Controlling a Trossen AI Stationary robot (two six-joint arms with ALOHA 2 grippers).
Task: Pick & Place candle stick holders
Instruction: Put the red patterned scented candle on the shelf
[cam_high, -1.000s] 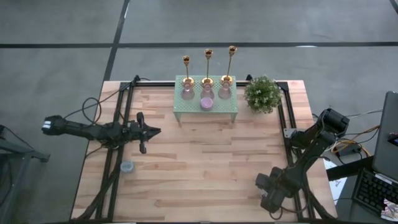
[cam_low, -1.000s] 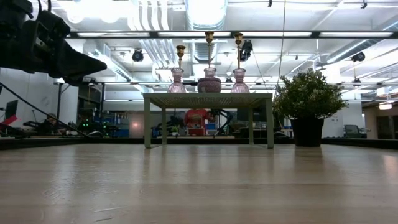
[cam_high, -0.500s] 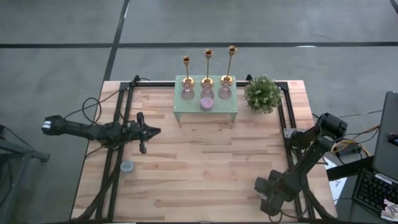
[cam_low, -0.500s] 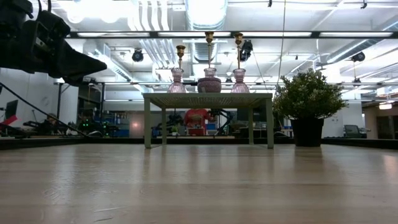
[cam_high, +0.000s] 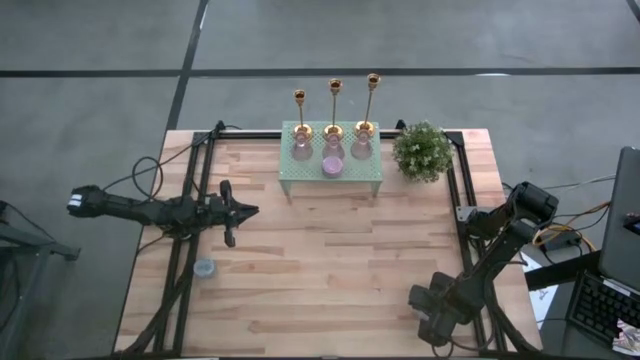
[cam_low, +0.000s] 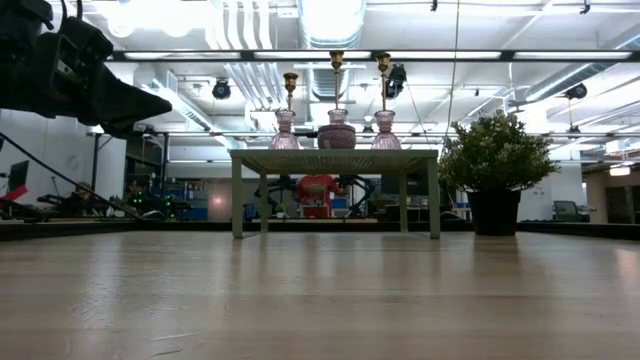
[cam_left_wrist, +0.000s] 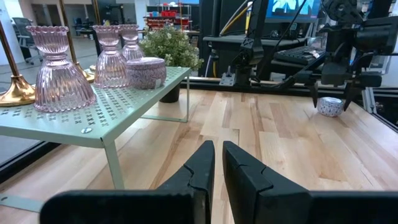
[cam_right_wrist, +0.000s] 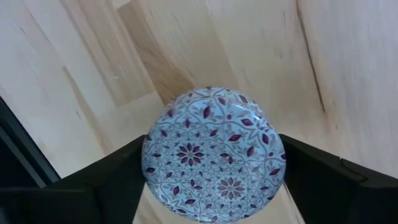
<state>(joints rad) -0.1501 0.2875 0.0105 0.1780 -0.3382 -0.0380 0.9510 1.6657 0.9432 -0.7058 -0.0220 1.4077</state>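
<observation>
High view gives me the wooden table (cam_high: 330, 260) first, with my left arm lying across its left side and my right arm folded at the near right corner. Next in size, a pale green perforated stand (cam_high: 330, 165) sits at the far edge, a potted plant (cam_high: 421, 150) just beside it. On the stand's back edge I see the three candle stick holders (cam_high: 334, 105), upright in a row behind pink glass vases (cam_left_wrist: 59, 71). My left gripper (cam_left_wrist: 215, 163) hangs above the table with fingers pressed nearly together, empty. My right gripper (cam_right_wrist: 211, 186) is closing around a small patterned dome (cam_right_wrist: 213, 155).
</observation>
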